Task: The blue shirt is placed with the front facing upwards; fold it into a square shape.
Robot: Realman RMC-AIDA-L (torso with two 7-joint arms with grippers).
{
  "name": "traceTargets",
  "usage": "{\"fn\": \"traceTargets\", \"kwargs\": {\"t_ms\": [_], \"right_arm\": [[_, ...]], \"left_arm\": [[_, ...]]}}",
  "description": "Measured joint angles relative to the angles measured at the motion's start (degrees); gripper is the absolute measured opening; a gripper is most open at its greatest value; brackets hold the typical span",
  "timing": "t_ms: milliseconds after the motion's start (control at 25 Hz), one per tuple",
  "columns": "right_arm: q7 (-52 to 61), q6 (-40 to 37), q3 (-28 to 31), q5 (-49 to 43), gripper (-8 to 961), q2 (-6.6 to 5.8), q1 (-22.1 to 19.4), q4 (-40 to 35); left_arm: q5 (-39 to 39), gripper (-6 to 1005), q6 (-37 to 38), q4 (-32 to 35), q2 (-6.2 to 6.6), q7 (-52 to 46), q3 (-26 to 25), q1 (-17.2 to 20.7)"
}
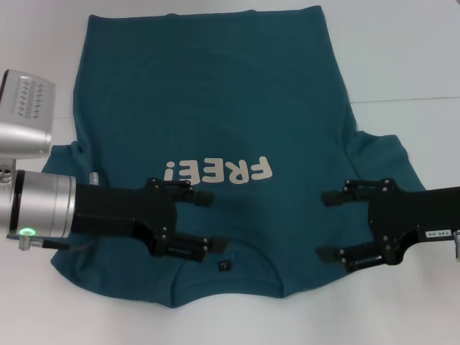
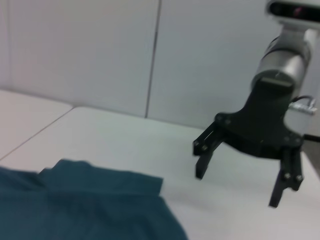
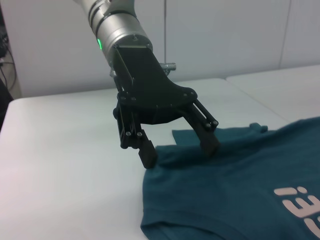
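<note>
Fingers spread, both grippers hover over blue shirt (image 1: 215,108).

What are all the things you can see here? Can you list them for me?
blue shirt: one, dark teal-blue, spread flat on the table with the front up, collar nearest the robot.
"FREE!" print: one, cream, across the shirt's chest.
neck label: one, small and dark, just inside the collar.
table: one, white, under the shirt.
wall: pale panels, behind the table.
left tool: one, black on a silver arm, open, over the shirt's left shoulder side.
right tool: one, black, open, over the shirt's right shoulder side.
</note>
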Motion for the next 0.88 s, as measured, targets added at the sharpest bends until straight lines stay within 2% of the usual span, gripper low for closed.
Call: {"fn": "traceTargets", "kwargs": {"t_ms": [160,640,880], "right_arm": [[-0.74,-0.42,-0.09,0.95,944,0.02,-0.26,0.7],[-0.79,-3.16,0.03,3.13,945,-0.11,-0.24,0.72],[1.02,3.6,3.25,3.31,945,-0.01,-0.18,1.68]], "left_arm": [[-0.26,859,2.15,-0.35,0.07,1.42,-1.3,0.09],[-0.29,859,2.25,-2.0,0.18,3.92,-2.68,1.04],[-0.28,859,1.22,-2.0,-0.09,3.8,-5.54,1.2]]}}
